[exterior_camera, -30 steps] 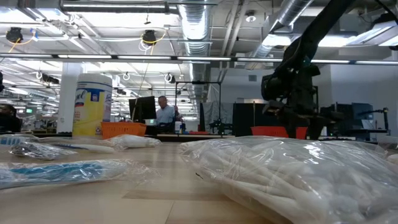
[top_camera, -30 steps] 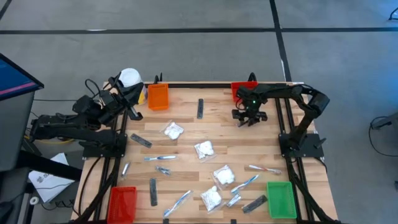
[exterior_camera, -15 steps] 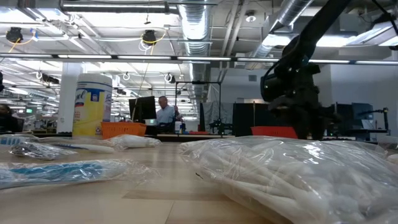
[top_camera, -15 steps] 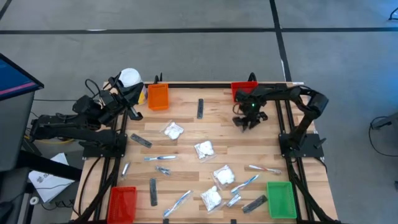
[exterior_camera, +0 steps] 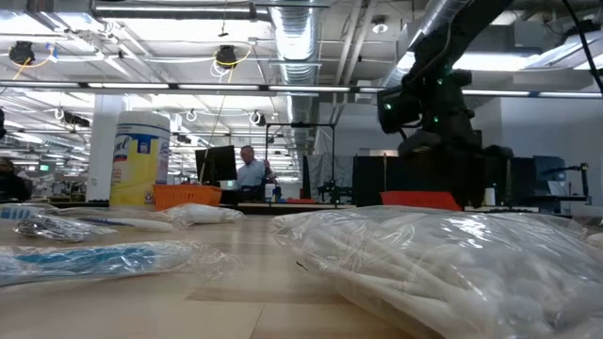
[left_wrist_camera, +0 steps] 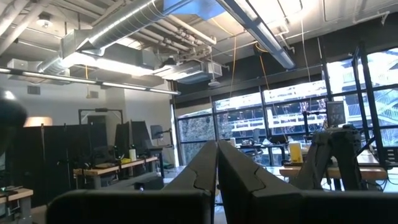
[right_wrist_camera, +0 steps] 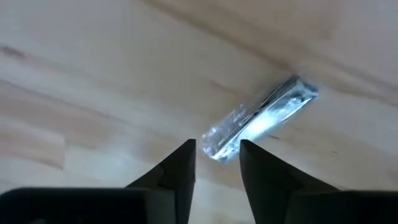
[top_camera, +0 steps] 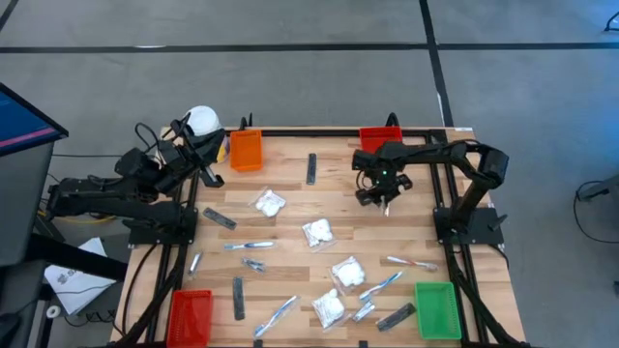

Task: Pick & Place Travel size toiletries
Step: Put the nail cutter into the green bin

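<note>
My right gripper (top_camera: 380,196) hangs over the far right part of the table, fingers pointing down and open. In the right wrist view (right_wrist_camera: 217,163) its fingertips stand on either side of one end of a small silvery sachet (right_wrist_camera: 260,120) lying flat on the wood. I see no touch. White puffy packets (top_camera: 317,231), toothbrushes (top_camera: 248,246) and dark grey bars (top_camera: 311,168) lie spread over the table. My left gripper (left_wrist_camera: 217,167) is shut and rests off the table's far left corner, pointing up into the room.
An orange bin (top_camera: 246,150) and a red bin (top_camera: 379,140) stand at the far edge, with the red one just behind my right gripper. A second red bin (top_camera: 190,316) and a green bin (top_camera: 437,309) stand at the near corners. A white-capped yellow jar (top_camera: 201,121) stands by my left arm.
My right gripper has moved a little toward the table's left and near edge, away from the far red bin, and has turned somewhat about its wrist. The small silvery sachet has shifted a little toward the near edge; nothing else on the table has moved.
</note>
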You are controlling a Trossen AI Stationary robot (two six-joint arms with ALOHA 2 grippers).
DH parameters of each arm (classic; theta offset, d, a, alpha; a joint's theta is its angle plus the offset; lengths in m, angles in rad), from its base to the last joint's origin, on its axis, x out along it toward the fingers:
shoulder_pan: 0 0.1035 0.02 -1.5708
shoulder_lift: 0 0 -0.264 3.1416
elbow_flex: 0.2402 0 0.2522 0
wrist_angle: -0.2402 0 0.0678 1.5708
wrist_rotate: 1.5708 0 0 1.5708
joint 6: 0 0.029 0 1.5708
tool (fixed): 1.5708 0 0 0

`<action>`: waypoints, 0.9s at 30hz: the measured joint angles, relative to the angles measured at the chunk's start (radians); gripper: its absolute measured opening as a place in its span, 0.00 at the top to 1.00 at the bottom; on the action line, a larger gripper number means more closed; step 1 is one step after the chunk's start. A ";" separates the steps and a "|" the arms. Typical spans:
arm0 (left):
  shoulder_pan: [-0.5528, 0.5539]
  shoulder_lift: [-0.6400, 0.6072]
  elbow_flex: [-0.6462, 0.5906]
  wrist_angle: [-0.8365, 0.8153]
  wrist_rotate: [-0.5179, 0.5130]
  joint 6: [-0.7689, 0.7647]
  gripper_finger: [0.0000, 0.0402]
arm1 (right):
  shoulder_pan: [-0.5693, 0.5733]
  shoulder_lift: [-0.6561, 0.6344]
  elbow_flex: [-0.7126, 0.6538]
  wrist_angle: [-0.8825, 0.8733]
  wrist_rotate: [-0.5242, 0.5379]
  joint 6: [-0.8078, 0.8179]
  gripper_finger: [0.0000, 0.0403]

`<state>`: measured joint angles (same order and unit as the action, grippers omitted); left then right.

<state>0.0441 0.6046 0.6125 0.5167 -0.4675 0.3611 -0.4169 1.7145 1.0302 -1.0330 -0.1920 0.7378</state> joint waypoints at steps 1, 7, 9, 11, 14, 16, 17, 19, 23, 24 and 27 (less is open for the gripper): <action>0.000 -0.001 0.000 0.001 0.000 0.000 0.98 | 0.007 0.000 0.010 0.005 0.024 0.030 0.68; 0.000 0.000 0.000 0.000 0.000 0.000 0.98 | 0.023 0.000 0.016 0.014 0.078 0.186 0.55; 0.000 -0.001 0.000 0.000 0.000 0.000 0.98 | 0.023 0.000 0.016 -0.003 0.097 0.189 0.50; 0.000 0.000 0.000 0.000 -0.001 0.000 0.98 | 0.022 0.000 0.016 -0.037 0.120 0.197 0.46; 0.000 -0.001 0.000 0.000 -0.003 0.000 0.98 | 0.022 0.000 0.015 -0.077 0.156 0.198 0.41; 0.000 0.000 0.000 0.000 -0.003 0.000 0.98 | 0.022 0.000 0.007 -0.078 0.173 0.199 0.40; 0.000 0.000 0.000 0.000 -0.003 0.000 0.98 | 0.022 0.000 0.000 -0.066 0.177 0.198 0.40; 0.000 -0.001 0.000 0.000 -0.003 0.000 0.98 | 0.022 0.000 -0.020 -0.025 0.178 0.197 0.39; 0.000 0.000 0.000 0.000 -0.003 0.000 0.98 | 0.022 0.000 -0.060 0.026 0.170 0.184 0.40; 0.000 -0.001 0.000 0.000 -0.003 0.000 0.98 | 0.022 0.000 -0.064 0.024 0.170 0.185 0.41; 0.000 -0.001 0.000 0.000 -0.002 -0.001 0.98 | 0.022 0.002 -0.079 0.016 0.170 0.188 0.42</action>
<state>0.0441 0.6041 0.6125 0.5167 -0.4700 0.3603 -0.3950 1.7161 0.9513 -1.0172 -0.0219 0.9261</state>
